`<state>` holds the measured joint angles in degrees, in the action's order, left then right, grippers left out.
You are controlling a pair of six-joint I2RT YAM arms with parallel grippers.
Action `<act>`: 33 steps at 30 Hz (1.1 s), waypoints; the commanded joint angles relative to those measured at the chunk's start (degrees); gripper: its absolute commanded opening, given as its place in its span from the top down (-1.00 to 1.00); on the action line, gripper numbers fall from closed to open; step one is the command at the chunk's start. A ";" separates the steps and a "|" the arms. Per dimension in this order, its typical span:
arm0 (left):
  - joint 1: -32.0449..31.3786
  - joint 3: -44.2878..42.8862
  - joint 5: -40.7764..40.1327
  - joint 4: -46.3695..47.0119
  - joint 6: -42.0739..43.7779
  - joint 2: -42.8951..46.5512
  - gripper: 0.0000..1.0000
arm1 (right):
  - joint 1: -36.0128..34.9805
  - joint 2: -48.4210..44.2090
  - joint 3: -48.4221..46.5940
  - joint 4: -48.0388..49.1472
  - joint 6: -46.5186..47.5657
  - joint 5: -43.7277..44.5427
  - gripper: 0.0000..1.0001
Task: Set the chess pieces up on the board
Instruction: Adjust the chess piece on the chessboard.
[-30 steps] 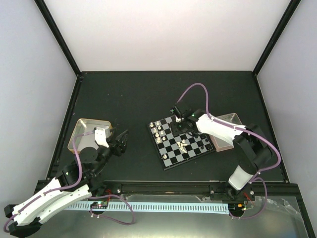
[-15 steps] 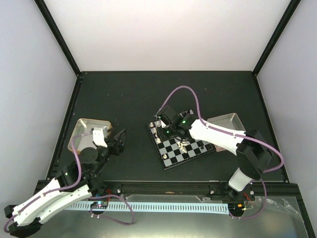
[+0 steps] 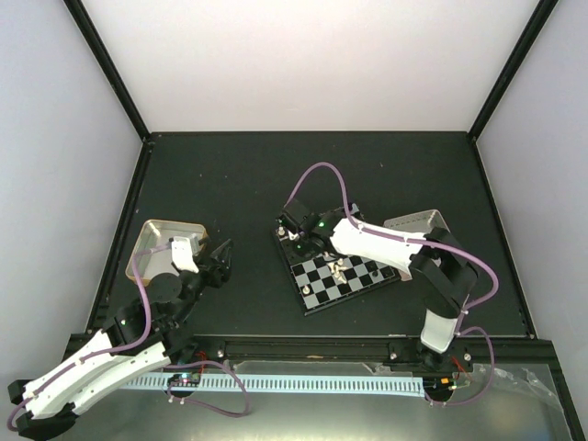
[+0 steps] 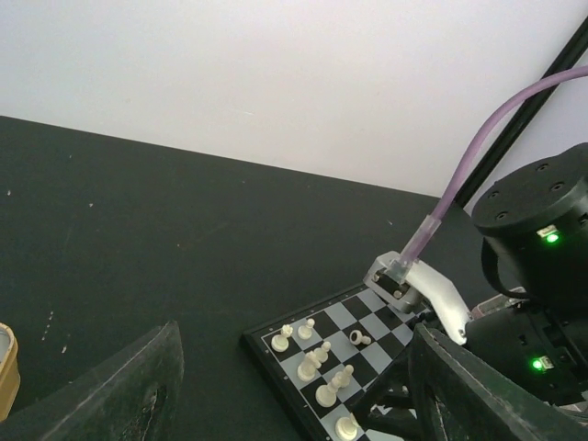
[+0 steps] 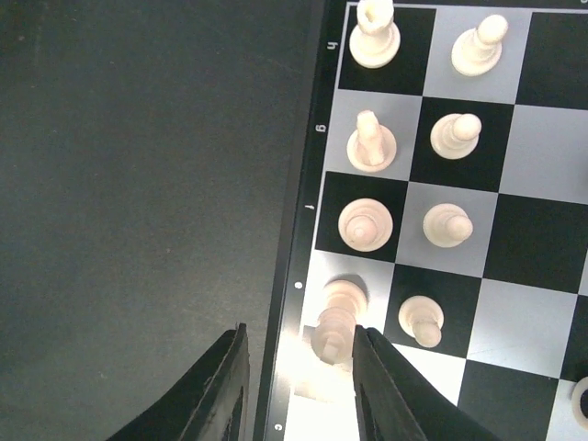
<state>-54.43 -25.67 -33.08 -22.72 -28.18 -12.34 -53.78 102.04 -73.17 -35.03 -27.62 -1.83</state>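
Cream chess pieces (image 5: 365, 223) stand upright in two short rows along the left edge of the board (image 3: 323, 290), each on its own square with its long axis vertical. A few more cream pieces (image 3: 340, 269) sit near the board's middle, too small to tell whether they are upright or fallen.

The board lies flat on the black table (image 3: 239, 175), right of centre and closer to the near edge than the far one. It is turned somewhat out of square with the table's edges.

The right arm (image 3: 377, 243) extends over the board from the table's right side. The right jaws hang over the board's left edge, near its middle, pointing down. In the right wrist view they are partly open and straddle the board's rim, with one finger (image 5: 220, 390) over bare table and the other (image 5: 381, 386) over the board. The end piece (image 5: 333, 323) of the outer row stands between them, close against the board-side finger and clear of the other, so it is not clamped.

The left jaws are spread wide and hold nothing, their fingers (image 4: 138, 390) above bare table toward the left edge. They sit between the metal tray (image 3: 163, 237) and the board, pointing toward the board.

A second tray (image 3: 424, 220) lies just beside the board's right side, partly hidden by the right arm.
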 commanded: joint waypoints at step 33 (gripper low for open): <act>0.19 -0.26 -0.84 -0.92 -0.51 0.30 -0.38 | -2.65 0.79 1.77 -4.79 -2.45 3.35 0.72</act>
<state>-54.43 -25.67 -33.23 -22.74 -28.27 -12.36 -56.12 103.44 -71.70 -39.70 -29.36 1.26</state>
